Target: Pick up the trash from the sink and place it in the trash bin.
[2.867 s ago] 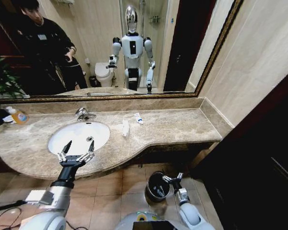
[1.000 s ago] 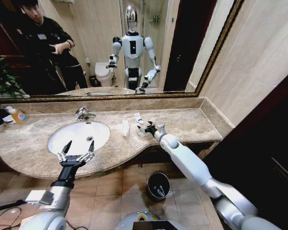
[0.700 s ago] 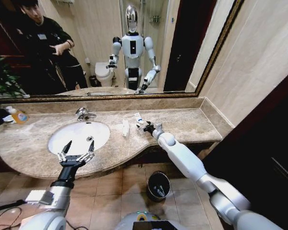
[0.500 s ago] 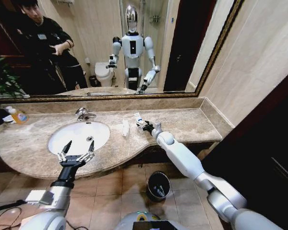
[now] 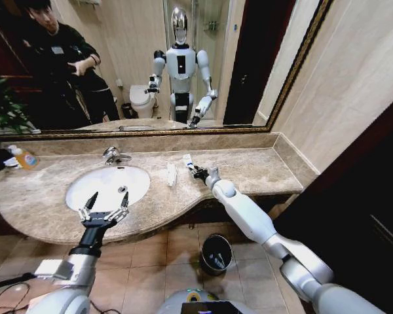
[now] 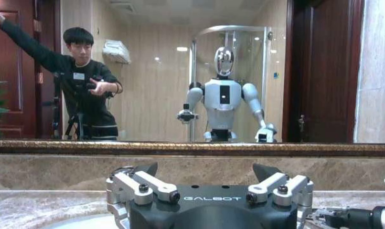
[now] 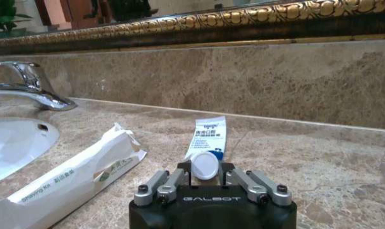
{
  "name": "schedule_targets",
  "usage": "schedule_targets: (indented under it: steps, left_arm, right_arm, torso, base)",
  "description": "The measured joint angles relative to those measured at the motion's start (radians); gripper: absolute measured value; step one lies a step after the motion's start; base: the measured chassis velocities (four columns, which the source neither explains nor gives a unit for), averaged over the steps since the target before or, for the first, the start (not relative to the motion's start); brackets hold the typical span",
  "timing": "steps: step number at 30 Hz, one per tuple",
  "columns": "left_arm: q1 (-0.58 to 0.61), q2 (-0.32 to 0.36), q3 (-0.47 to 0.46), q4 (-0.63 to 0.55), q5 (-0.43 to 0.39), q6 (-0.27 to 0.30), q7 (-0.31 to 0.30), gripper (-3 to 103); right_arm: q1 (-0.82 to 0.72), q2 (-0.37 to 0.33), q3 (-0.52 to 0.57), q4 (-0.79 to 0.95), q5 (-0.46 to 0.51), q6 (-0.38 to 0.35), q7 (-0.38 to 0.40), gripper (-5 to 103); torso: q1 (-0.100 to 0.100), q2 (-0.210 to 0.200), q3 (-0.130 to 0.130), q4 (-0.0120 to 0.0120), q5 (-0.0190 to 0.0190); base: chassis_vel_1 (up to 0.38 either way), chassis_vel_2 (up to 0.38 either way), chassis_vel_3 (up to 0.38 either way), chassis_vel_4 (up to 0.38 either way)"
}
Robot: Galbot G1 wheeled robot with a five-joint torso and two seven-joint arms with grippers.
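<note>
Left gripper (image 5: 103,210): parked over the counter's front edge just before the sink (image 5: 85,196), fingers spread wide, nothing between them. Sink: white oval bowl, chrome faucet (image 5: 113,156) behind it; bowl appears bare of trash, drain and overflow hole showing. Sachet (image 5: 171,174): long white paper wrapper lying flat on the counter (image 5: 249,167) just right of the bowl, near end torn open; judged almost weightless, soft and crushable, best pinched across its narrow middle, likely to slide on polished marble. Tube (image 7: 207,140): small white tube with blue-teal print and round white cap, lying on the counter just right of the sachet, cap end toward the right gripper (image 7: 205,179); judged light, body squashy, cap the one stiff part, so the neck next the cap gives the surest hold. Right gripper: arm reached across to the tube, fingers parted to either side of the cap, close about it, not visibly clamped; contact with the cap cannot be told. Bin (image 5: 215,254): small round black can with bright rim on the tiled floor below the counter's overhang, well apart from the tube; holds a few small pale items at its bottom, kind not discernible
</note>
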Motion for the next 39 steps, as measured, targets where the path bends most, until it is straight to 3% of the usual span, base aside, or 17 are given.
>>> schedule_targets:
  steps: [8,18,27,32,39]
  left_arm:
    - [0.0,0.0,0.0,0.0,0.0,0.0,0.0,100]
    - [0.0,0.0,0.0,0.0,0.0,0.0,0.0,100]
    - [0.0,0.0,0.0,0.0,0.0,0.0,0.0,100]
    - [0.0,0.0,0.0,0.0,0.0,0.0,0.0,100]
    - [0.0,0.0,0.0,0.0,0.0,0.0,0.0,100]
  right_arm:
    - [-0.03,-0.016,0.021,0.064,0.002,-0.001,0.01,25]
    - [-0.103,-0.095,0.065,0.238,0.011,-0.002,0.033,25]
    - [-0.313,-0.249,0.16,0.506,0.04,0.003,0.042,25]
    - [-0.386,-0.289,0.187,0.573,0.045,0.016,0.047,25]
    - [-0.578,-0.333,0.311,0.678,0.05,0.054,0.02,25]
  torso:
    - [0.0,0.0,0.0,0.0001,0.0]
    - [0.0,0.0,0.0,0.0001,0.0001]
    - [0.0,0.0,0.0,-0.0004,0.0002]
    - [0.0,0.0,0.0,0.0001,0.0002]
    - [0.0,0.0,0.0,-0.0001,0.0004]
  base:
    - [0.0,0.0,0.0,0.0]
    - [0.0,0.0,0.0,0.0]
    - [0.0,0.0,0.0,0.0]
    - [0.0,0.0,0.0,0.0]
    - [0.0,0.0,0.0,0.0]
